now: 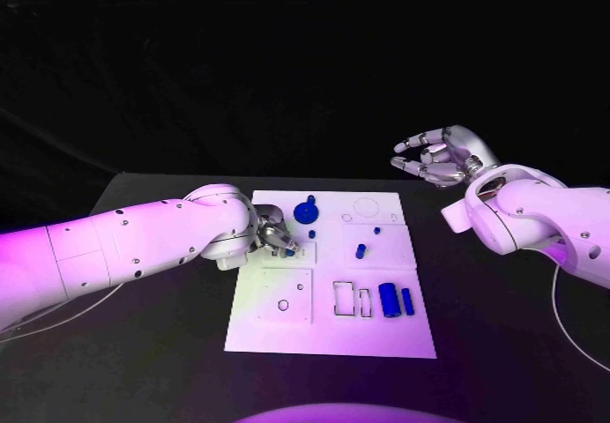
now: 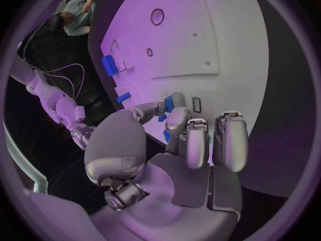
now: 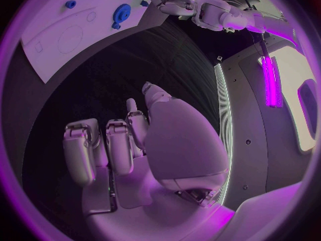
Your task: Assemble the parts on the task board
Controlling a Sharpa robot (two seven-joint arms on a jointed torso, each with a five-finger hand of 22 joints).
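We see the left hand (image 1: 273, 236) low over the task board (image 1: 286, 330), pinching a small blue part (image 2: 167, 106) at its fingertips. We judge it should come down squarely over its slot. The blue gear (image 1: 307, 211) lies just beyond. The right hand (image 1: 436, 157) hangs off-board, loosely curled, holding nothing.

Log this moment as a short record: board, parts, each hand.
board: white task board in the middle of the black table
parts: blue gear near the far edge; two blue blocks near the front right
left hand: over the board's left side, pinching a small blue part
right hand: raised beyond the board's far right corner, holding nothing, fingers apart
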